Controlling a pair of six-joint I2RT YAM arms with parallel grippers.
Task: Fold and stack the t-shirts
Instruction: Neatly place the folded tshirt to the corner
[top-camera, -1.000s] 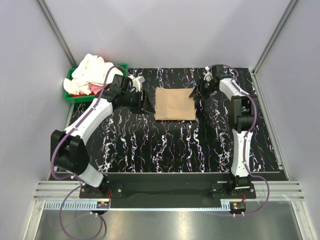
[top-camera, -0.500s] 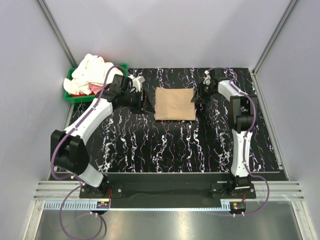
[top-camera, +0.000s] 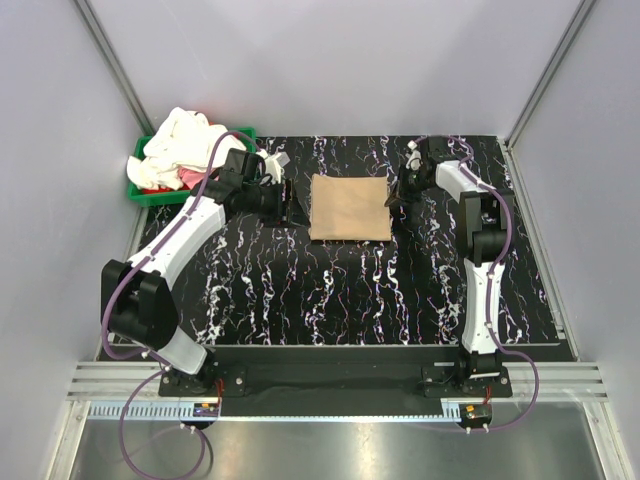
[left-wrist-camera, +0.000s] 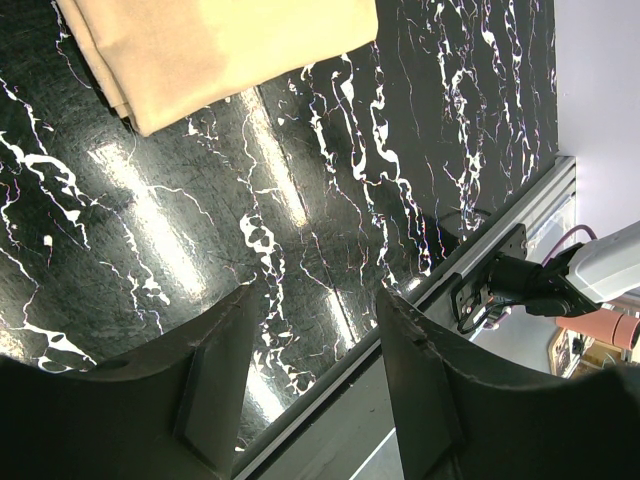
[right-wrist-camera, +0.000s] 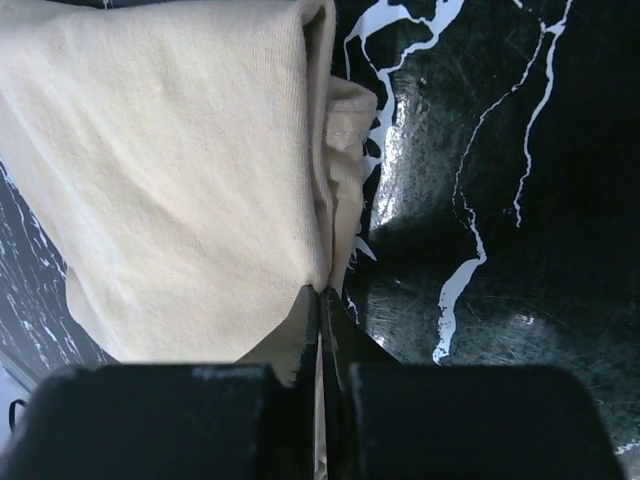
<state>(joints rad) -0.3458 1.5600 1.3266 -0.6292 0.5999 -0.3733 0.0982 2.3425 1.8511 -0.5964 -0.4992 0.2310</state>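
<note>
A tan t-shirt (top-camera: 348, 207) lies folded into a square at the back middle of the table. My right gripper (top-camera: 397, 200) is at its right edge, jaws pressed together with a thin fold of the tan t-shirt (right-wrist-camera: 170, 170) pinched between the fingertips of the right gripper (right-wrist-camera: 320, 292). My left gripper (top-camera: 292, 205) hovers just left of the shirt, open and empty. In the left wrist view the left gripper (left-wrist-camera: 318, 290) frames bare table, with the tan t-shirt (left-wrist-camera: 220, 50) at the top. A cream-white t-shirt (top-camera: 185, 140) and a pink-red t-shirt (top-camera: 188, 178) lie crumpled in the bin.
A small green bin (top-camera: 135, 193) stands at the back left corner, on the dark marbled table (top-camera: 330, 290). Grey walls close in the back and sides. A metal rail (left-wrist-camera: 470, 250) runs along the table's edge in the left wrist view.
The right gripper's jaws have closed onto the tan t-shirt's right edge after shifting slightly toward it. The left arm has not moved.
</note>
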